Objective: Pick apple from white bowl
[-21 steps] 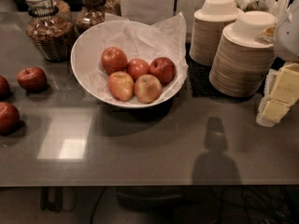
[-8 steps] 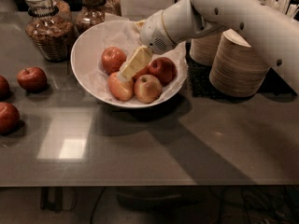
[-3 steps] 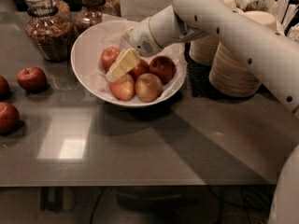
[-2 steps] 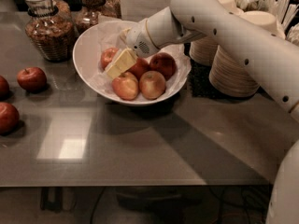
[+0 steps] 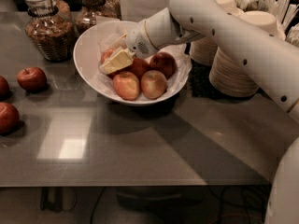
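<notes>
The white bowl (image 5: 88, 59) stands on the grey table at the back centre, lined with crinkled paper. It holds several apples. The bright red apple (image 5: 107, 55) lies at the bowl's left side, mostly hidden behind my gripper. My gripper (image 5: 114, 62) reaches down into the bowl from the right and sits right on that apple. Two paler yellow-and-red apples (image 5: 126, 85) lie at the front of the bowl and darker red ones (image 5: 163, 63) behind them. My white arm (image 5: 219, 27) crosses the view from the right.
Two glass jars (image 5: 46, 29) stand behind the bowl on the left. Three loose red apples (image 5: 32, 78) lie on the table's left side. Stacks of beige paper bowls (image 5: 238, 59) stand to the right under my arm. The table's front edge (image 5: 140, 185) is near.
My gripper has moved far to the left and down into the bowl, onto the leftmost apple. The bowl and the other apples stay about where they were.
</notes>
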Controlling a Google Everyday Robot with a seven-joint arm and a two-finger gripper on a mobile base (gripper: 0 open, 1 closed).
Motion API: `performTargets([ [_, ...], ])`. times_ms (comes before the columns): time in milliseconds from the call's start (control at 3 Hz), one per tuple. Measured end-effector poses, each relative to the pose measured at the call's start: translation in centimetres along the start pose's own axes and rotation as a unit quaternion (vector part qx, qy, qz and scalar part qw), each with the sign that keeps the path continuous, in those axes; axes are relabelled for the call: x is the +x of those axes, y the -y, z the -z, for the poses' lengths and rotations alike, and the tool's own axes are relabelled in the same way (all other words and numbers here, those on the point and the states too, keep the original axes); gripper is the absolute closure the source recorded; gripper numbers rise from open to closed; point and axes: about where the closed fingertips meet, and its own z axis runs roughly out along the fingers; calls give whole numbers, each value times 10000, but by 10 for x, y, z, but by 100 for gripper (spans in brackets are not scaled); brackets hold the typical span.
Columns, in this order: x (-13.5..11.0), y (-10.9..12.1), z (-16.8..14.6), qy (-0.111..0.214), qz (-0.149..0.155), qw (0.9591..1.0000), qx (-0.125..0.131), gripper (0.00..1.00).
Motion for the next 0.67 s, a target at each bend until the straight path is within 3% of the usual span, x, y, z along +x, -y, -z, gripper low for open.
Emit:
performTargets([
  [667, 0, 0, 0, 0, 0, 10000, -1, 89],
])
